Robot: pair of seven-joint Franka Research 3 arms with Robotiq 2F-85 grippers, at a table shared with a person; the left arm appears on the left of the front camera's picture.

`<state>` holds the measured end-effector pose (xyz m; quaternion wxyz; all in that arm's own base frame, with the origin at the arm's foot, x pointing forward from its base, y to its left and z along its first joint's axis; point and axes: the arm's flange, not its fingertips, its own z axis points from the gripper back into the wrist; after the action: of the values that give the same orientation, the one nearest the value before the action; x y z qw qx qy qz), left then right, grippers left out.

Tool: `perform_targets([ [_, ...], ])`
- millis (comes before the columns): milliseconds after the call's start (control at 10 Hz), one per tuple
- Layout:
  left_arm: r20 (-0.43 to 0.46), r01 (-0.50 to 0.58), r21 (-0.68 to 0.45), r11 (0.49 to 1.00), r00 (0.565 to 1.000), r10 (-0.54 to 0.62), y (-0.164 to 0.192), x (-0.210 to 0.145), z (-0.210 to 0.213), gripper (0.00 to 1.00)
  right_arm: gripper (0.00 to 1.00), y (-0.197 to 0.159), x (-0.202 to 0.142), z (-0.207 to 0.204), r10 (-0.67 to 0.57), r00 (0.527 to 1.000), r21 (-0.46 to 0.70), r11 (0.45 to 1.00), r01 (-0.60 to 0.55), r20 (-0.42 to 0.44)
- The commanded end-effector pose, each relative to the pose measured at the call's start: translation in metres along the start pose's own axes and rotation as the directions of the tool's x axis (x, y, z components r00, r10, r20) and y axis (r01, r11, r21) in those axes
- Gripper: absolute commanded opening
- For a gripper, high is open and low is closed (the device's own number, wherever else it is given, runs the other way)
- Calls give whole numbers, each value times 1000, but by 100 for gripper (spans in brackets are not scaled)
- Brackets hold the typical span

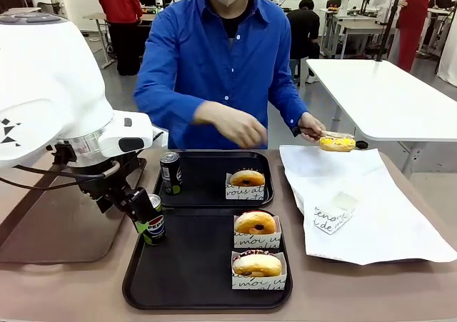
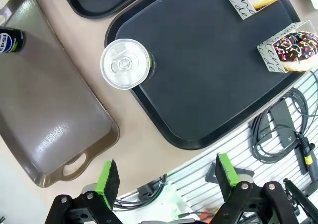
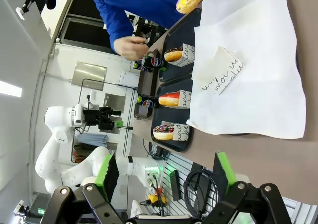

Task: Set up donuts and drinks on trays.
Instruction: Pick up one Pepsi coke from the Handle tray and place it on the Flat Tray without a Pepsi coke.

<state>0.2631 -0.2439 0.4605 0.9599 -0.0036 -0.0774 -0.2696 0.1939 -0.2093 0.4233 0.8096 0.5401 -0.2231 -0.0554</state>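
Note:
Two black trays lie in a row, the near tray (image 1: 178, 279) and the far tray (image 1: 207, 193). A Pepsi can (image 1: 152, 222) stands at the near tray's left rim; from above its silver top (image 2: 124, 63) overlaps that rim. My left gripper (image 1: 137, 204) hovers short of it, open (image 2: 166, 177), with nothing between the fingers. A second can (image 1: 170, 172) stands on the far tray beside a boxed donut (image 1: 247, 181). Two boxed donuts (image 1: 255, 227) (image 1: 258, 267) sit on the near tray. The person's hand holds a yellow-iced donut (image 1: 336, 143) in tongs. My right gripper (image 3: 166, 184) is open, well away from the table.
A long brown tray with handles (image 1: 57, 229) lies left of the black trays. White paper (image 1: 371, 215) covers the table's right side with an empty white box (image 1: 333, 215) on it. Another can (image 2: 10, 40) stands on the brown tray. Cables (image 2: 283, 129) hang below the table edge.

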Motion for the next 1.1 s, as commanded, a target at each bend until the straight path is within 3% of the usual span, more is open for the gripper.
perform_targets([
  [0, 16, 0, -3, 1000, 1000, 0, 0, 4, -2, 100, 100, 0, 2, 0, 14, 1000, 20, 1000, -15, 13],
  [900, 2, 0, -1, 1000, 1000, 0, 0, 1, -1, 100, 100, 0, 2, 0, 14, 1000, 20, 1000, -15, 13],
  [1000, 90, -84, -174, 981, 991, 101, 31, -6, 17, 100, 100, 0, 2, 0, 14, 1000, 20, 1000, -15, 13],
])
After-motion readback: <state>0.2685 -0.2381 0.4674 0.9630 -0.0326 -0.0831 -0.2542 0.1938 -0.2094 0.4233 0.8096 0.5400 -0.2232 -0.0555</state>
